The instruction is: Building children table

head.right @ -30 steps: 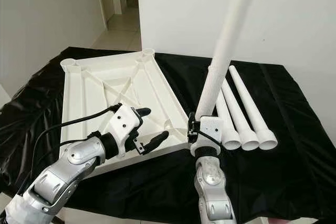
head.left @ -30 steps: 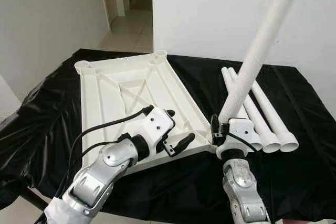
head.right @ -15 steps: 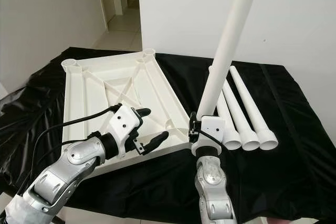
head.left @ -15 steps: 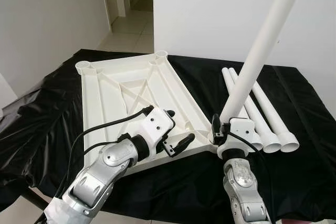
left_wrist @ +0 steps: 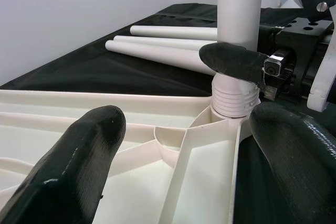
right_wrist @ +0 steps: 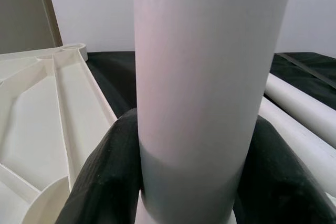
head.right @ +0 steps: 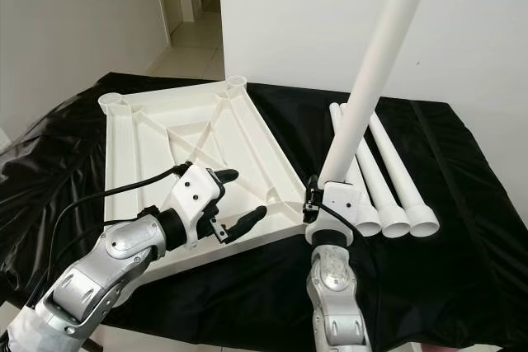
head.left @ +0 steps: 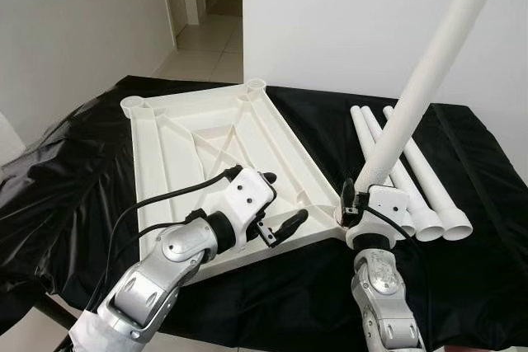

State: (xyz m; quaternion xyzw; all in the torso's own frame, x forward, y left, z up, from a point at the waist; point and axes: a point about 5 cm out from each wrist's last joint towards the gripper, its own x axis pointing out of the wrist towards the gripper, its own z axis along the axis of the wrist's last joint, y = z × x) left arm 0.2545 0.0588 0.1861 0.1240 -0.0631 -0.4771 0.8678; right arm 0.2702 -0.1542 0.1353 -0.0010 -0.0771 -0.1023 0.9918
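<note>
- Right claw [head.left: 356, 204] clenched on white leg [head.left: 421, 96], whose threaded end sits in the near corner socket of upturned tabletop [head.left: 206, 146], leg tilted away.
- Left claw [head.left: 276, 204] released, fingers spread over tabletop's near edge, just beside that socket.
- Three spare legs [head.left: 421, 187] flat on black-covered counter [head.left: 74, 179], beyond right claw.

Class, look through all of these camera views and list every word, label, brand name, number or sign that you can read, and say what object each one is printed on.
There is no readable text in any view.
The upturned white tabletop, the upright leg held in the right gripper, the three spare legs and the black cloth all look plain.
The left gripper casing shows no marking either.
</note>
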